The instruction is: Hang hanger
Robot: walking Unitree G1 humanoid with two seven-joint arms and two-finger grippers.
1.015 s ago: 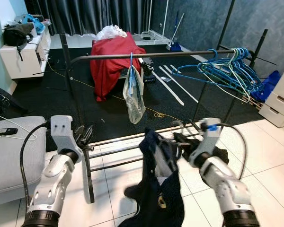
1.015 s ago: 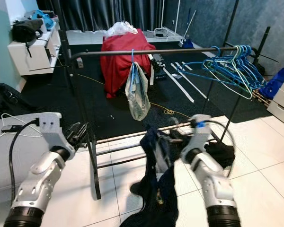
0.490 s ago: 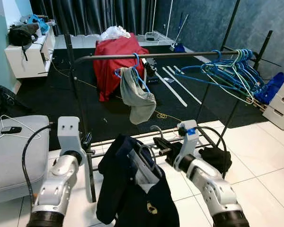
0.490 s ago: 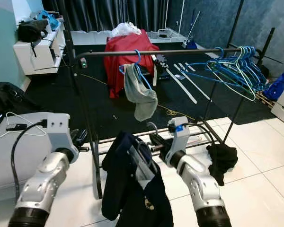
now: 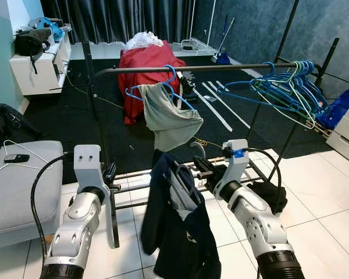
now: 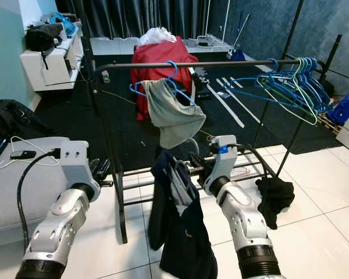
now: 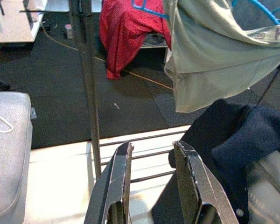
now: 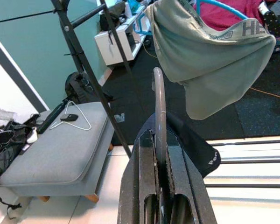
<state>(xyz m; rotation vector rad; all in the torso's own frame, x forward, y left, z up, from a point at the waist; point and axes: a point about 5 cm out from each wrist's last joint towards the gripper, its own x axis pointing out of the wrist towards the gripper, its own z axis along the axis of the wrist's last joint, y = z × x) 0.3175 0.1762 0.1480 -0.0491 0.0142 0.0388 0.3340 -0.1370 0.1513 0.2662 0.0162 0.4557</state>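
**Robot holds a hanger with a dark jacket below a clothes rail**

The right gripper (image 6: 196, 164) is raised in front of the robot, its two black fingers pressed together on the grey metal hook of a hanger (image 8: 158, 100). A navy jacket (image 5: 177, 224) hangs from that hanger, drooping straight below the gripper toward the white tiled floor (image 5: 314, 203).

Above and beyond the gripper runs the black clothes rail (image 5: 221, 67). A blue hanger carrying a grey-green garment (image 5: 168, 119) hangs on the rail just above and ahead of the gripper, its lower edge close to the held hook. Further right along the rail is a bunch of blue hangers (image 5: 285, 84). Between that bunch and the garment, the rail is bare.

The left gripper (image 7: 151, 182) is held up to the left of the jacket, fingers slightly parted, gripping nothing. The rack's upright post (image 7: 86, 84) stands ahead of it, and a grey cushioned seat (image 5: 14, 192) lies to its left.
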